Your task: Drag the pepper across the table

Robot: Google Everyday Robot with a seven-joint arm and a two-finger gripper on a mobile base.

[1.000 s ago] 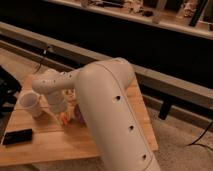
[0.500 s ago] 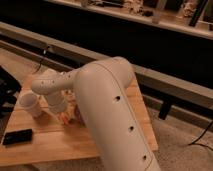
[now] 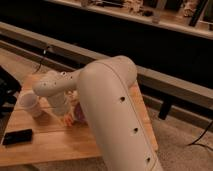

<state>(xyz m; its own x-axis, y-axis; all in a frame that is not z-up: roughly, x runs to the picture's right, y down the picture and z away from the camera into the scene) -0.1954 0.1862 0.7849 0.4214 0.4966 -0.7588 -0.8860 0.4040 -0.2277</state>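
White cup (image 3: pixel 30 105) stood upright on the left part of the table (image 3: pixel 50 150), mouth up; couldn't tell what was inside. Purple bowl (image 3: pixel 80 114) sat near table centre, at 3 o'clock from the cup, and was mostly hidden behind the white arm (image 3: pixel 117 100), so its contents weren't visible. Tool (image 3: pixel 61 107) hung off the forearm end, a little above the table between cup and bowl. Tool state: can't tell how open it was, or whether it had hold of anything. Pepper (image 3: pixel 67 120): a small orange bit showed right under the tool at its 5 o'clock, at the tool's tip, just beside the bowl at the bowl's 8 o'clock. Whether tool and pepper touched: most likely. Flat black device (image 3: pixel 17 136) lay at 7 o'clock from the cup near the table's left edge, well apart from the pepper; any markings too small to read.
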